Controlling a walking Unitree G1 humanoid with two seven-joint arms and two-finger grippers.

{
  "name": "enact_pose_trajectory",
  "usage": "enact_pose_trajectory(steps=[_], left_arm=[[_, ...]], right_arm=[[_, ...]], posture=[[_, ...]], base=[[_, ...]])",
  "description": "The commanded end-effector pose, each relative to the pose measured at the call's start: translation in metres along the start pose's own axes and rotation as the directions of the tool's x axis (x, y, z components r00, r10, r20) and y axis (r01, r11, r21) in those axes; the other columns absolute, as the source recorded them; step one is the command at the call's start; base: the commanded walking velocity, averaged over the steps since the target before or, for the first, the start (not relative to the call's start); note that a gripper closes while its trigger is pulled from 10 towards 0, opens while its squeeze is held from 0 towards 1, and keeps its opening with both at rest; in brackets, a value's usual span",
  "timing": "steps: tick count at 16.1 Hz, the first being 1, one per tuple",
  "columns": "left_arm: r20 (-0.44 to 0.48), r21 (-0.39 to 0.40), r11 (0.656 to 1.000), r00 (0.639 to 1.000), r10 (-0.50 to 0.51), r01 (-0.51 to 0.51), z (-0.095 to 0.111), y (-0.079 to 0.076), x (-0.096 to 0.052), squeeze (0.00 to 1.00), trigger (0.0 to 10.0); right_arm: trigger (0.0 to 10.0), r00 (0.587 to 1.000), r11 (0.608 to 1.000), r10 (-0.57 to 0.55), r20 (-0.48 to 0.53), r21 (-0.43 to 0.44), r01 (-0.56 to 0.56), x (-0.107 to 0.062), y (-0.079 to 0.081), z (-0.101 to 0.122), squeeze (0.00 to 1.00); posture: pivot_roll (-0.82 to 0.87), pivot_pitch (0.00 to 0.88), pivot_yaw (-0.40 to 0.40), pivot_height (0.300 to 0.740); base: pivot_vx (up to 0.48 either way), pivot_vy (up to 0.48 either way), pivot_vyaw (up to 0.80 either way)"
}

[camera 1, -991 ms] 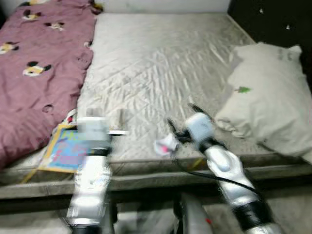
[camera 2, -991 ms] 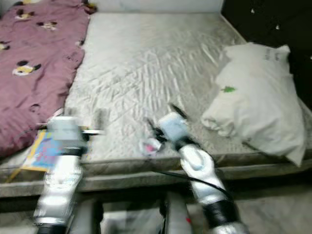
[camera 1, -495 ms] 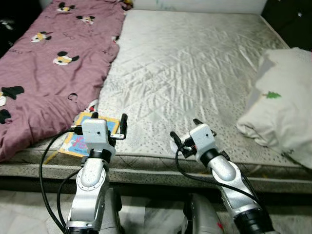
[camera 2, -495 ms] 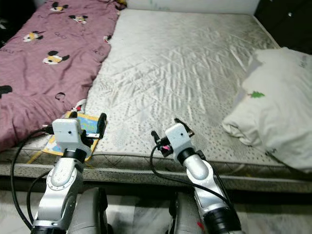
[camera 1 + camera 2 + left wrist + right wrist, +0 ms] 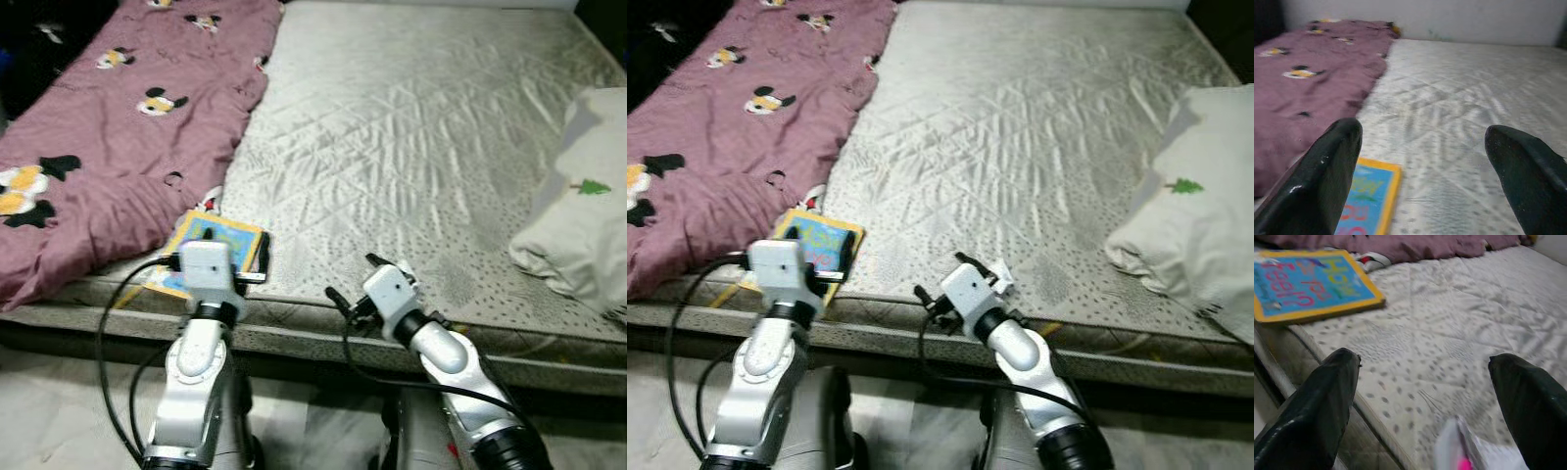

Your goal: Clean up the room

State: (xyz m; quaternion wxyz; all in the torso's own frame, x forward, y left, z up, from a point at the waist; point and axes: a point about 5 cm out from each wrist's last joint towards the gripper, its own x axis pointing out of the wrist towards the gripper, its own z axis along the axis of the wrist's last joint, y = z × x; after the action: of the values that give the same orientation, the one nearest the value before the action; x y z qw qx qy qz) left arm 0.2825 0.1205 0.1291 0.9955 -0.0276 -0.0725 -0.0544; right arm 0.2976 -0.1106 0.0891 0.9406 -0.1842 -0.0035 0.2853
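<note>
A blue picture book with a yellow border lies flat on the near left corner of the grey quilted mattress, beside a maroon cartoon-print blanket. My left gripper hovers open at the mattress edge just over the book, with nothing between its fingers. My right gripper stands open at the near edge to the book's right. A small white and pink wrapper lies on the mattress close to its palm. The book lies ahead of this gripper, off to one side.
A white pillow with a small green tree print rests at the mattress's right side. The blanket covers the bed's left part. The bed's side rail runs across in front of both arms, with pale floor below.
The camera has swung left and the picture has sharpened, so the bed sits further right in view. The book now lies directly at my left gripper. Both grippers stay open.
</note>
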Motion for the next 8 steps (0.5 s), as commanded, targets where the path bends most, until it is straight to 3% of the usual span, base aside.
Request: enact_pose_trajectory(steps=[1, 4, 8], left_arm=[[-0.002, 0.006, 1.0, 1.0, 0.0, 0.0, 0.001, 0.003, -0.001, 0.0, 10.0], [-0.006, 0.007, 1.0, 1.0, -0.006, 0.006, 0.002, 0.002, -0.001, 0.0, 10.0], [-0.008, 0.017, 1.0, 1.0, -0.001, 0.001, 0.003, 0.006, -0.002, 0.0, 10.0]], right_arm=[[10.0, 1.0, 1.0, -0.003, 0.0, 0.005, 0.003, 0.002, 0.0, 0.001, 0.0], [10.0, 0.998, 0.998, -0.056, -0.003, 0.02, 0.056, 0.012, -0.006, 0.005, 0.0], [10.0, 0.999, 0.995, -0.054, -0.009, 0.089, 0.055, 0.021, 0.0, 0.003, 0.0]], posture=[[-0.02, 0.189, -0.005, 0.575], [-0.01, 0.189, -0.003, 0.575], [0.01, 0.189, -0.003, 0.536]], base=[[0.0, 0.0, 0.0], [0.0, 0.0, 0.0], [0.0, 0.0, 0.0]])
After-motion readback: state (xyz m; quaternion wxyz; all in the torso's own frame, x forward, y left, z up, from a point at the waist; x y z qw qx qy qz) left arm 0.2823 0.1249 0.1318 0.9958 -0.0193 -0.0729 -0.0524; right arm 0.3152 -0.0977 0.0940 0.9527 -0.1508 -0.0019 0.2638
